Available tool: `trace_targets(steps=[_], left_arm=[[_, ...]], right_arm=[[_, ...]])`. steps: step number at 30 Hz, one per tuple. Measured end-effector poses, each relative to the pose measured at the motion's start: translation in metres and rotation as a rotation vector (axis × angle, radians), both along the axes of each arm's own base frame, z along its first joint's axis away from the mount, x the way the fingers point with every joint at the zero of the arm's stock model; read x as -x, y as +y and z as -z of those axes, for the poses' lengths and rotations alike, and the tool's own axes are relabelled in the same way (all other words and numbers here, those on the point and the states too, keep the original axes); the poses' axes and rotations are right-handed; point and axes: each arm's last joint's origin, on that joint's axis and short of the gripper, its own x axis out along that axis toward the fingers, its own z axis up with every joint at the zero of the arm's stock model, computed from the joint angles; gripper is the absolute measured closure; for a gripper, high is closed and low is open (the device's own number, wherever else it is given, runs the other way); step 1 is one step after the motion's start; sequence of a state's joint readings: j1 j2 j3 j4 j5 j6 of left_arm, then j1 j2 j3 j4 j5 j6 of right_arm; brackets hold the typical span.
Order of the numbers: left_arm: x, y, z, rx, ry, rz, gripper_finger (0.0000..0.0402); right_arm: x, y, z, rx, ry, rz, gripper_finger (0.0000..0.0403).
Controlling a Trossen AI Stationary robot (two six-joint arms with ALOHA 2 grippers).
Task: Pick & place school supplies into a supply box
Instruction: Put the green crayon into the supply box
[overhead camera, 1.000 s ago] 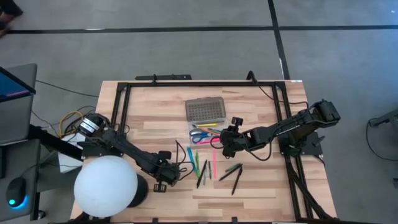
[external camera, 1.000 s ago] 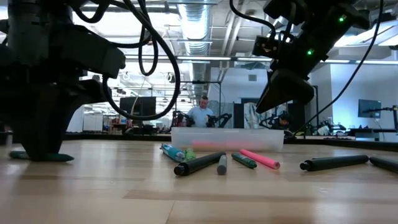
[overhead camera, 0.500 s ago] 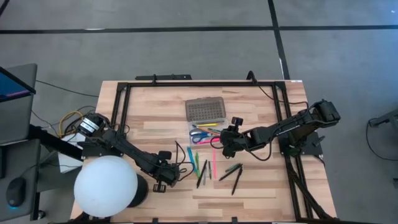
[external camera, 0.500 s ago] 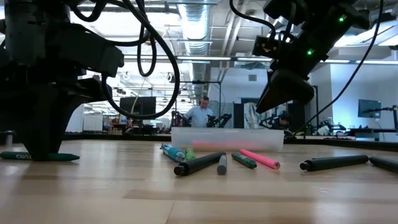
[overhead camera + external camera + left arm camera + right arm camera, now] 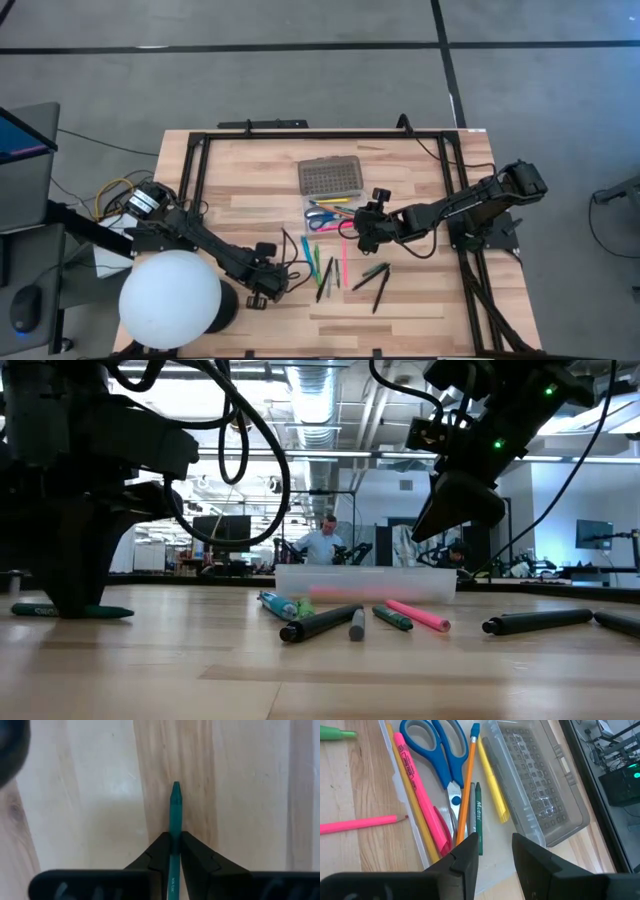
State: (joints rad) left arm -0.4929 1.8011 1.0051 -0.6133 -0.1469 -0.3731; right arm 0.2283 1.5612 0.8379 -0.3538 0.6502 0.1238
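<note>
Box (image 5: 331, 190) lay near the far middle of the table (image 5: 420, 290), its grey grid lid hinged away from you and the clear tray nearer, with its long axis across the table. You already had several supplies in the tray: scissors (image 5: 436, 751), an orange pencil (image 5: 466, 785), a yellow marker (image 5: 492, 785), a pink highlighter (image 5: 417, 787). More pens (image 5: 325, 270) lay loose between the tray and the near edge, most of them pointing toward the box.

Your right gripper (image 5: 492, 852) hung just over the tray with its fingers apart and nothing between them, so I judge that one item was just placed there.

Your left gripper (image 5: 172, 852) was low at the near left, beside the white ball (image 5: 170, 300), with its fingers pressed together on a green pen (image 5: 175, 810). That pen pointed straight forward out of the fingers, its tip on the wood. The step in hand was this pick. Next you needed to lift the pen, carry it to the tray and turn it along the tray's long side.
</note>
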Motion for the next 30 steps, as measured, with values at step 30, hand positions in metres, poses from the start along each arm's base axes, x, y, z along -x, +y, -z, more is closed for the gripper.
trace_targets(steps=[30], left_arm=[[-0.0088,0.0056,-0.0008,-0.205,-0.145,0.028,0.0376]], right_arm=[[0.0000,0.0000,0.0000,0.001,0.000,-0.001,0.0292]])
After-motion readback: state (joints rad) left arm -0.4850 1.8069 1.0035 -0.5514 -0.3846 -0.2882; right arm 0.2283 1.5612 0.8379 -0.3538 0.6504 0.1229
